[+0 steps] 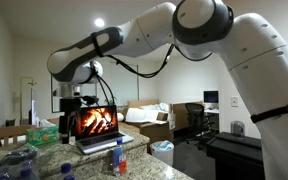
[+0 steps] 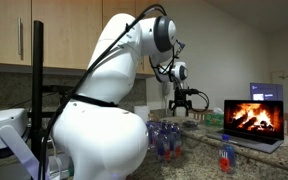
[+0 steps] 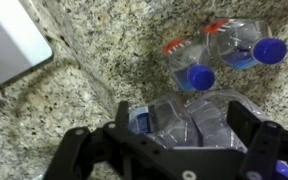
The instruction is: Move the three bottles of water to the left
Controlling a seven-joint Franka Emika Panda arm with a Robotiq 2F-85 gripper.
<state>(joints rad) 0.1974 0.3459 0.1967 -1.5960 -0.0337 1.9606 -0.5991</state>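
Two clear bottles with blue caps and red-and-blue labels (image 3: 189, 65) (image 3: 246, 45) stand together on the granite counter in the wrist view. More clear bottle plastic with a blue label (image 3: 169, 125) lies below, between my fingers. My gripper (image 3: 184, 112) is open and hangs above it without touching. In both exterior views the gripper (image 1: 76, 108) (image 2: 185, 110) is well above the counter, over a cluster of bottles (image 2: 164, 140) (image 1: 22, 160). One bottle (image 1: 117, 152) (image 2: 225, 155) stands alone in front of the laptop.
An open laptop (image 1: 96, 125) (image 2: 254, 118) showing a fire sits on the counter beside the bottles; its corner shows in the wrist view (image 3: 9, 45). Speckled granite counter (image 3: 94, 60). Wooden cabinets (image 2: 54, 35) at the back. Office chairs and desks (image 1: 194, 118) beyond.
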